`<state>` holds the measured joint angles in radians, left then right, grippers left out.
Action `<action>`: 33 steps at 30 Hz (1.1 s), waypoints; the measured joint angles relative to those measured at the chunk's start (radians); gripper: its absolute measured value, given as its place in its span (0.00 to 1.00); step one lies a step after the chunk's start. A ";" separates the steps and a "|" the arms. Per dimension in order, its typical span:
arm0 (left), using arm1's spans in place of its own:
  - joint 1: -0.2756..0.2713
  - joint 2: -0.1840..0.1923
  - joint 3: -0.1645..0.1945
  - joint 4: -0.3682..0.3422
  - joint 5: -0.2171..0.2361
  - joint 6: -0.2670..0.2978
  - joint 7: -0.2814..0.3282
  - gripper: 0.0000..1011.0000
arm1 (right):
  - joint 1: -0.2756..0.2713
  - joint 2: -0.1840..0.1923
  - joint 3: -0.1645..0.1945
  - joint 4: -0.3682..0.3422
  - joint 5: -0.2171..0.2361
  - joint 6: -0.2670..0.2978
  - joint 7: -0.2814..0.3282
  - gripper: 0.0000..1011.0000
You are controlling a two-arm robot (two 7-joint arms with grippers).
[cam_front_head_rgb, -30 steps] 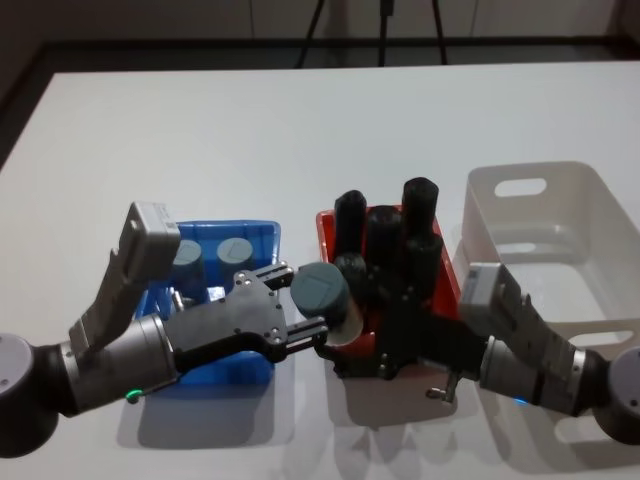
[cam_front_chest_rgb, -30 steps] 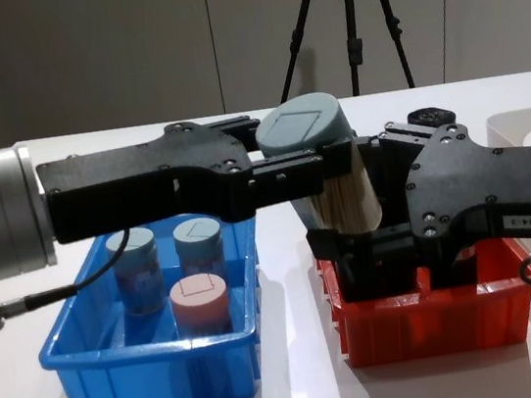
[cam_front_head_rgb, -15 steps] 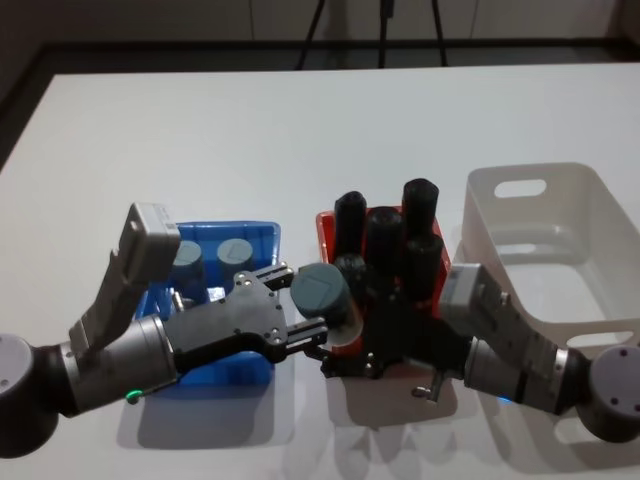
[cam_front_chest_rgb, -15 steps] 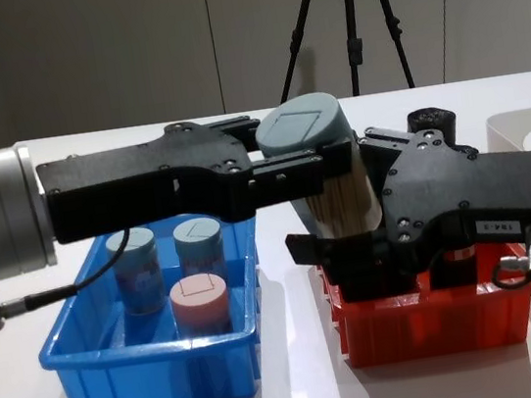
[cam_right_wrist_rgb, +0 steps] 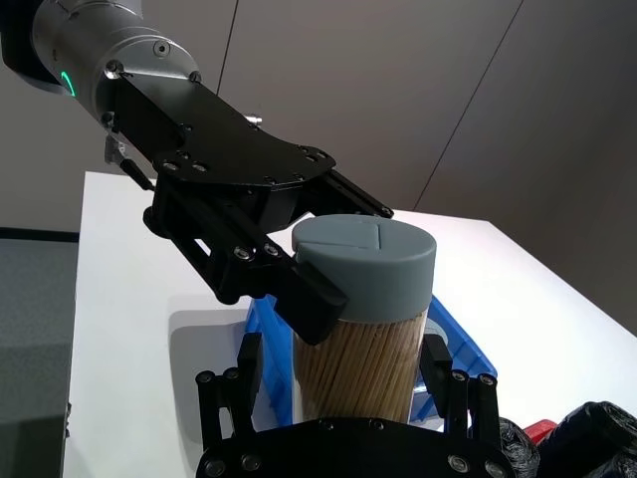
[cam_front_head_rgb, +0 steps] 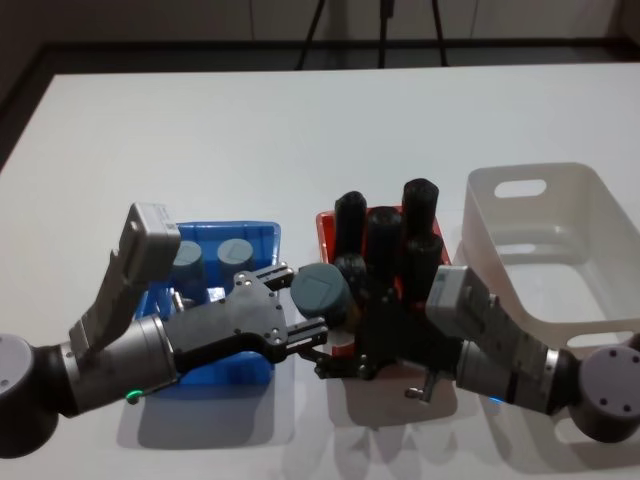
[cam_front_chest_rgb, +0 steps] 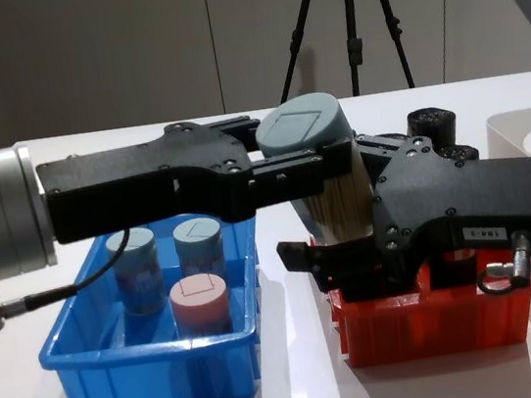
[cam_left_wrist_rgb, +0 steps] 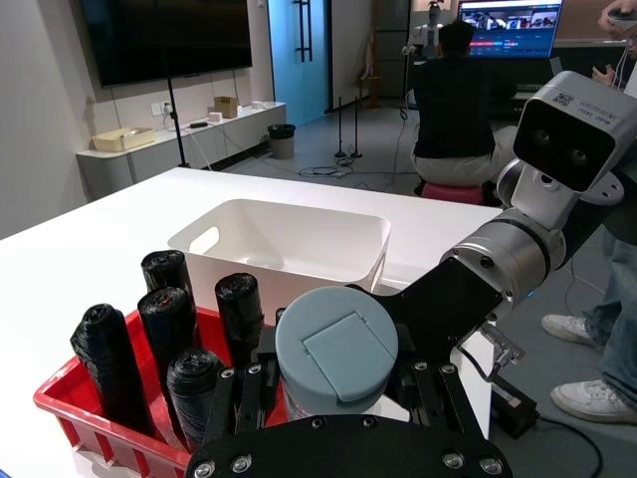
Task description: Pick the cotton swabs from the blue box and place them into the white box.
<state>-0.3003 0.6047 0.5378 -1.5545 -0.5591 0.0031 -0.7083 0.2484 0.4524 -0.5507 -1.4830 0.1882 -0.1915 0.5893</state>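
tabletop (cam_front_head_rgb: 250,130): left pincer (cam_front_head_rgb: 303,298) pinches 1 swab tub (cam_front_chest_rgb: 302,129), right pincer (cam_right_wrist_rgb: 340,358) spread around it; blue box (cam_front_chest_rgb: 150,362) holds 3.

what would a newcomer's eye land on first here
A grey-blue-lidded cotton swab tub held in mid-air by the left gripper, between the blue box and the red bin. The right gripper has its jaws open either side of the tub's body, as if for a handover. The white box sits at the far right.
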 joint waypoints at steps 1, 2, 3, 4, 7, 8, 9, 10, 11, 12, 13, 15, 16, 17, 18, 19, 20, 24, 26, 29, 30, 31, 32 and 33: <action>0.000 0.000 0.000 0.000 0.000 0.000 0.000 0.64 | 0.001 -0.002 -0.001 0.001 -0.002 0.001 -0.001 0.99; 0.000 0.000 0.000 0.000 0.000 0.000 0.000 0.64 | 0.002 -0.002 -0.001 0.002 -0.003 0.001 -0.001 0.99; 0.000 0.000 0.000 0.000 0.000 0.000 0.000 0.64 | 0.002 -0.003 -0.001 0.002 -0.003 0.001 -0.002 0.99; 0.000 0.000 0.000 0.000 0.000 0.000 0.000 0.64 | 0.003 -0.005 -0.002 0.003 -0.005 0.002 -0.003 0.99; 0.000 0.000 0.000 0.000 0.000 0.000 0.000 0.64 | 0.005 -0.008 -0.003 0.006 -0.007 0.003 -0.005 0.99; 0.000 0.000 0.000 0.000 0.000 0.000 0.000 0.64 | 0.005 -0.011 -0.004 0.007 -0.009 0.003 -0.006 0.99; 0.000 0.000 0.000 0.000 0.000 0.000 0.000 0.64 | 0.006 -0.011 -0.004 0.008 -0.010 0.003 -0.006 0.99; 0.000 0.000 0.000 0.000 0.000 0.000 0.001 0.64 | 0.006 -0.012 -0.004 0.009 -0.011 0.003 -0.007 0.99; 0.000 0.000 0.000 0.000 0.000 0.000 0.000 0.64 | 0.006 -0.012 -0.004 0.009 -0.011 0.003 -0.007 0.99; 0.000 0.000 0.000 0.000 0.000 0.000 0.000 0.64 | 0.006 -0.012 -0.004 0.009 -0.011 0.003 -0.007 0.99; 0.000 0.000 0.000 0.000 0.000 0.000 0.000 0.64 | 0.006 -0.012 -0.004 0.009 -0.011 0.003 -0.007 0.99; 0.000 0.000 0.000 0.000 0.000 0.000 0.000 0.64 | 0.006 -0.012 -0.004 0.009 -0.011 0.003 -0.007 0.99; 0.000 0.000 0.000 0.000 0.000 0.000 0.000 0.64 | 0.006 -0.012 -0.004 0.009 -0.010 0.003 -0.007 0.99; 0.000 0.000 0.000 0.000 0.000 0.000 0.000 0.64 | 0.006 -0.012 -0.004 0.009 -0.010 0.003 -0.007 0.99; 0.000 0.000 0.000 0.000 0.000 0.000 0.000 0.64 | 0.006 -0.012 -0.004 0.009 -0.010 0.003 -0.007 0.99; 0.000 0.000 0.000 0.000 0.000 0.000 0.000 0.64 | 0.006 -0.012 -0.004 0.009 -0.010 0.002 -0.007 0.99; 0.000 0.000 0.000 0.000 0.000 0.000 0.000 0.64 | 0.006 -0.012 -0.004 0.009 -0.010 0.002 -0.007 0.99; 0.000 0.000 0.000 0.000 0.000 0.000 0.000 0.64 | 0.006 -0.011 -0.004 0.008 -0.010 0.002 -0.007 0.93; 0.000 0.000 0.000 0.000 0.000 0.000 0.000 0.64 | 0.006 -0.011 -0.004 0.008 -0.010 0.002 -0.007 0.88; 0.000 0.000 0.000 0.000 0.000 0.000 0.000 0.64 | 0.005 -0.011 -0.004 0.008 -0.009 0.002 -0.007 0.80; 0.000 0.000 0.000 0.000 0.000 0.000 0.000 0.64 | 0.005 -0.011 -0.004 0.008 -0.009 0.002 -0.007 0.78; 0.000 0.000 0.000 0.000 0.000 0.000 0.000 0.64 | 0.005 -0.011 -0.004 0.007 -0.009 0.002 -0.007 0.74; 0.000 0.000 0.000 0.000 0.000 0.000 0.000 0.64 | 0.005 -0.011 -0.003 0.007 -0.009 0.002 -0.007 0.70; 0.000 0.000 0.000 0.000 0.000 0.000 0.000 0.64 | 0.005 -0.010 -0.003 0.007 -0.009 0.002 -0.007 0.69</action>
<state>-0.3003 0.6047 0.5378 -1.5544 -0.5591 0.0031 -0.7087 0.2535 0.4420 -0.5540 -1.4756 0.1794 -0.1899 0.5827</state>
